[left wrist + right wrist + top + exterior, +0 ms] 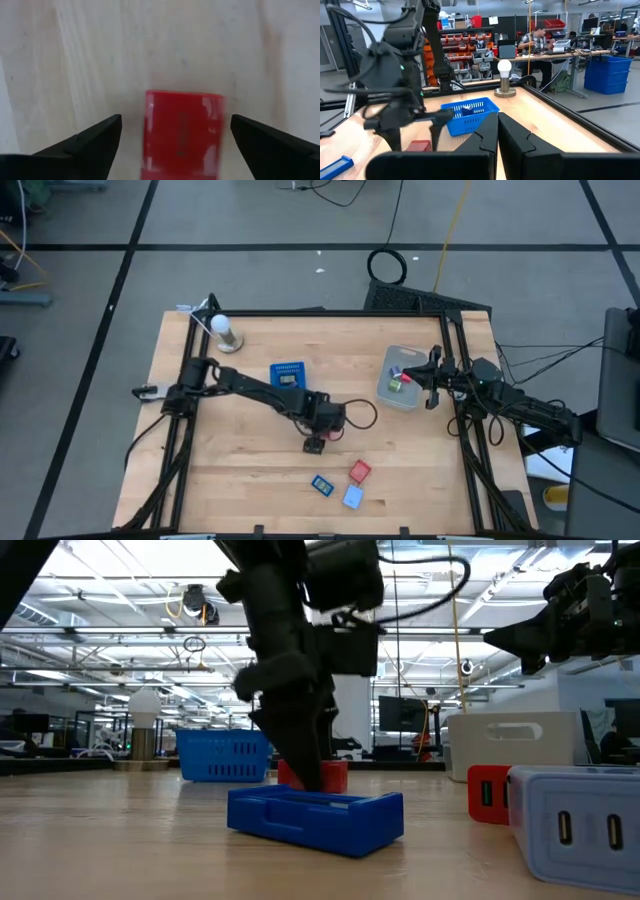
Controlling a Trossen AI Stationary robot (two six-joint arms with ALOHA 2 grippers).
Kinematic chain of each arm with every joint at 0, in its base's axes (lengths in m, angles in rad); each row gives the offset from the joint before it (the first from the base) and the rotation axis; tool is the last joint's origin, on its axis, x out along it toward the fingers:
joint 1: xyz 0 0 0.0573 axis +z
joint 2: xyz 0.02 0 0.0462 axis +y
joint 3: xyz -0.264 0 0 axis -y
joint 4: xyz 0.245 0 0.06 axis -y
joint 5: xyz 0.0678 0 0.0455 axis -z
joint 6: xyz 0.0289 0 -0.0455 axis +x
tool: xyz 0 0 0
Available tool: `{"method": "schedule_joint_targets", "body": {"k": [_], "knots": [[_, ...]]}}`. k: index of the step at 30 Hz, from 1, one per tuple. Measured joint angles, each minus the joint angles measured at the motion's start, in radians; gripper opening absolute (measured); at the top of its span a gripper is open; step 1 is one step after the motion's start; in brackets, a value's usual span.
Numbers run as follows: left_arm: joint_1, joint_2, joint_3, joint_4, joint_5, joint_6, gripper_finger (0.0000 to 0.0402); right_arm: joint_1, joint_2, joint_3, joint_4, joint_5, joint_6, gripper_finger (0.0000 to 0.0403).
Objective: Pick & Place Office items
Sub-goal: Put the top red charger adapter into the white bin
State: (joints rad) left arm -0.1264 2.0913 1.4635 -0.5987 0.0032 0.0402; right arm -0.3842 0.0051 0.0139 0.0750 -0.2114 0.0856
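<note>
1. A pale wooden tabletop [250, 440] framed by black rails carries two dark robot arms, the left reaching toward the middle, the right parked at the far right edge.
2. A translucent grey plastic bin [402, 390] sits near the right edge, holding small green and pink pieces; the right tool [432, 378] hovers at its side, fingers closed together and empty, as the right wrist view shows.
3. A blue slotted rectangular tray [288, 374] rests behind the left arm, with a white bulb on a metal base [223, 330] at the far left corner.
4. The left tool [316, 444] points down over the tabletop's centre, fingers [90, 142] spread wide and holding nothing; in the left wrist view a small red rectangular block [182, 132] lies between them, untouched.
5. Toward the near edge lie three more office items: a red square piece [359, 471], a dark blue flat piece [322, 484] and a light blue piece [353, 497], close together but apart.
</note>
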Motion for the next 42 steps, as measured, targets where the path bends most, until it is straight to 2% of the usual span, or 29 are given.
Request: {"method": "schedule_joint_targets", "body": {"k": [4,8,11,16,25,33,38,42], "knots": [[0.019,0.010,0.000,0.003,0.057,-0.009,0.0367,0.000,0.000,0.000,-0.001,0.000,0.007,0.0004],[0.029,0.010,0.001,0.003,0.077,-0.009,0.0335,0.000,0.000,0.000,-0.001,0.000,0.001,0.0004],[0.027,0.012,0.001,0.005,0.076,0.004,0.0296,0.000,0.000,0.000,-0.002,0.000,0.000,0.0004],[0.017,0.010,0.001,0.008,0.085,0.030,0.0206,0.000,0.000,0.000,-0.003,0.000,0.001,0.0004],[0.006,-0.081,0.000,0.016,0.081,0.063,0.0208,0.000,0.003,0.000,-0.003,-0.001,0.007,0.0004],[-0.018,-0.302,-0.016,0.036,0.069,0.135,0.0208,0.000,0.015,0.000,-0.003,-0.003,0.008,0.0004],[-0.051,-0.487,-0.116,0.106,-0.035,0.130,0.0208,0.000,0.035,0.000,-0.005,-0.004,0.008,0.0004],[-0.080,-0.663,-0.263,0.172,-0.145,0.107,0.0208,0.000,0.052,0.000,-0.004,-0.004,0.008,0.0004]]}}
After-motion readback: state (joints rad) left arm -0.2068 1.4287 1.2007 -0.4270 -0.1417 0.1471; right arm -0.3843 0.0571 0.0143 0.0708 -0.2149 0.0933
